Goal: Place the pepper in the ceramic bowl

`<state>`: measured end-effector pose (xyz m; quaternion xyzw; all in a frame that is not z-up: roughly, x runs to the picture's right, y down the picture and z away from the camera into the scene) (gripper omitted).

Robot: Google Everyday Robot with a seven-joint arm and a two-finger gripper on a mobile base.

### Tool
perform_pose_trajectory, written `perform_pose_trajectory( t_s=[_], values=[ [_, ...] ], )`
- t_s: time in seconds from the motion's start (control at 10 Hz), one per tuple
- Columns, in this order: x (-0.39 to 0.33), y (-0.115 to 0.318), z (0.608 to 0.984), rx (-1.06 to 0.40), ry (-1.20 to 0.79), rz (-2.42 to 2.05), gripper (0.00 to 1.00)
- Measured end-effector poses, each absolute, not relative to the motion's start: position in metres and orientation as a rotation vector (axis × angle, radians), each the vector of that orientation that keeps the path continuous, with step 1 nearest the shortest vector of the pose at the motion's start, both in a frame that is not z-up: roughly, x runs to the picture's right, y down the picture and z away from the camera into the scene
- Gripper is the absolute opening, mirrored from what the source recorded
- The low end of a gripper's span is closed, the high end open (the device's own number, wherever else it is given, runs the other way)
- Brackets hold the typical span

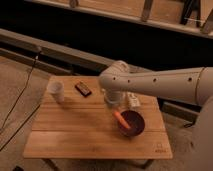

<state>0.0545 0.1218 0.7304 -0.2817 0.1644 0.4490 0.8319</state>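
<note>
Gripper fingers blurred, maybe behind wrist; arm cut off right.

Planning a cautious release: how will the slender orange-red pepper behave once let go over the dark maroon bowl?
The slender orange-red pepper looks stiff and light. Its tapered, rounded shape, slanting across the rim of the dark maroon ceramic bowl, suggests it may roll or slide inward. The gripper sits just above its upper end.

The wooden counter stands on a grey floor, before a dark wall. The gripper hangs above it.
</note>
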Motion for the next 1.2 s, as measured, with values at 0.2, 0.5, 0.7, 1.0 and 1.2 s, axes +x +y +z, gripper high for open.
perform_pose_trajectory(
  t_s=[0.2, 0.5, 0.7, 1.0, 1.2],
  values=[
    [0.068, 0.125, 0.730, -0.588, 0.361, 0.991, 0.00],
    [0.083, 0.125, 0.735, -0.580, 0.373, 1.028, 0.00],
    [0.094, 0.122, 0.742, -0.579, 0.377, 1.041, 0.00],
    [0.106, 0.125, 0.756, -0.597, 0.397, 1.035, 0.00],
    [0.109, 0.133, 0.768, -0.621, 0.408, 1.031, 0.00]
  ],
)
